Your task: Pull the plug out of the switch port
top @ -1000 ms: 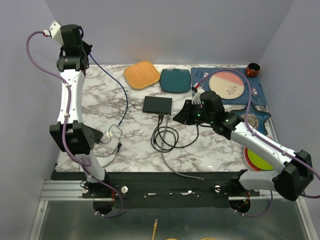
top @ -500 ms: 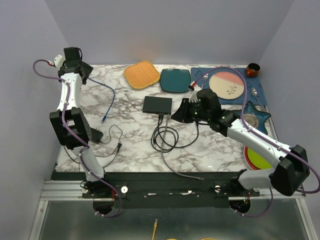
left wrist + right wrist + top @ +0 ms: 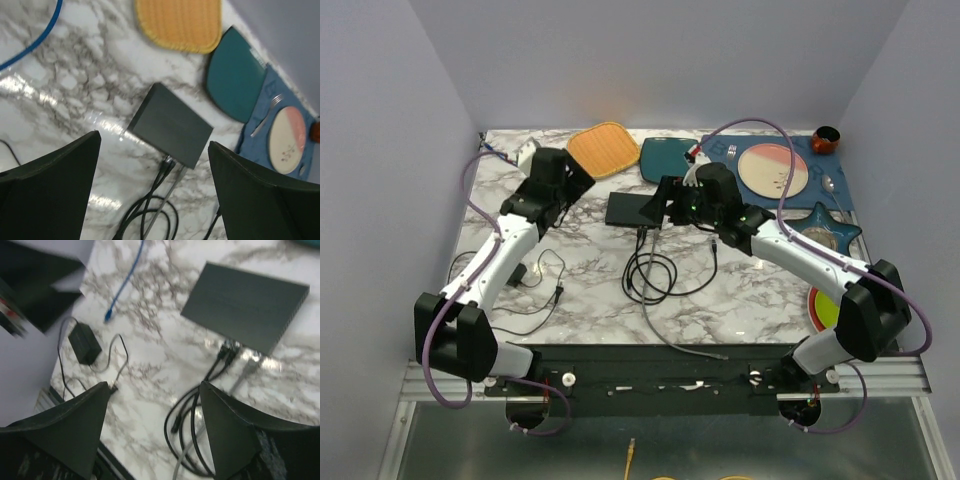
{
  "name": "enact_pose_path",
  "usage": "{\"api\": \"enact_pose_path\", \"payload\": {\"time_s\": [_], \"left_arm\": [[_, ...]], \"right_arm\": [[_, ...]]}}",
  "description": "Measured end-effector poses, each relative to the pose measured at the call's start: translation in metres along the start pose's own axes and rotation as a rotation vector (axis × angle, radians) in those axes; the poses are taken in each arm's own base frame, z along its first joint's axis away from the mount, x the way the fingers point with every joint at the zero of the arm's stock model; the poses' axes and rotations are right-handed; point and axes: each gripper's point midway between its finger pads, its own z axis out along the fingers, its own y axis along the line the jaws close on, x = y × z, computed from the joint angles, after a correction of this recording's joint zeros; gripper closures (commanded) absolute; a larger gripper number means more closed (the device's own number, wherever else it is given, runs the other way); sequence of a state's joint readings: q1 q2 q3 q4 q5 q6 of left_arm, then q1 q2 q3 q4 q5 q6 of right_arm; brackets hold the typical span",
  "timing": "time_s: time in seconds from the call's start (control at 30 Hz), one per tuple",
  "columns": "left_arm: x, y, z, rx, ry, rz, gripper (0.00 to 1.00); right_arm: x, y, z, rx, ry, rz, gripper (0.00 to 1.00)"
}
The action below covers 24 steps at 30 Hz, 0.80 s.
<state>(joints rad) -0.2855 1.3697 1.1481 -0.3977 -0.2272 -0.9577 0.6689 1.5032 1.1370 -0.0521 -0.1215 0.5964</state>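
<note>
The switch [image 3: 628,208] is a flat matte-black box lying on the marble table [image 3: 590,300], also seen in the left wrist view [image 3: 172,125] and the right wrist view [image 3: 247,302]. A black plug [image 3: 168,162] sits in a port on its near edge [image 3: 227,349], beside a grey cable [image 3: 177,177]. My left gripper [image 3: 154,139] hovers open to the left of the switch [image 3: 578,185], holding nothing. My right gripper [image 3: 154,385] is open and empty above the switch's right end [image 3: 658,205].
The black cable coils in front of the switch [image 3: 652,275]. A loose blue cable [image 3: 125,280] and a black power adapter [image 3: 517,272] lie at the left. Behind are an orange mat [image 3: 603,148], a teal plate [image 3: 670,160] and a blue placemat [image 3: 720,150] with a pink plate [image 3: 775,170].
The left gripper let go of the blue cable, opened, and swung down from high at the back left toward the switch. The right gripper opened and moved left to the switch.
</note>
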Motion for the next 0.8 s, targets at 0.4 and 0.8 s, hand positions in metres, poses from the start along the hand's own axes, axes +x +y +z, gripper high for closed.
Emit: {"api": "enact_pose_path", "payload": {"time_s": [0.4,0.8], "left_arm": [[0.082,0.043,0.006,0.048,0.106,-0.082,0.01],[0.142,0.028,0.032,0.282,0.273,-0.171,0.19]], "right_arm": [[-0.005,-0.04,0.076,-0.147,0.055,0.234,0.8],[0.026,-0.087,0.09,-0.098,0.16,0.318,0.93]]}}
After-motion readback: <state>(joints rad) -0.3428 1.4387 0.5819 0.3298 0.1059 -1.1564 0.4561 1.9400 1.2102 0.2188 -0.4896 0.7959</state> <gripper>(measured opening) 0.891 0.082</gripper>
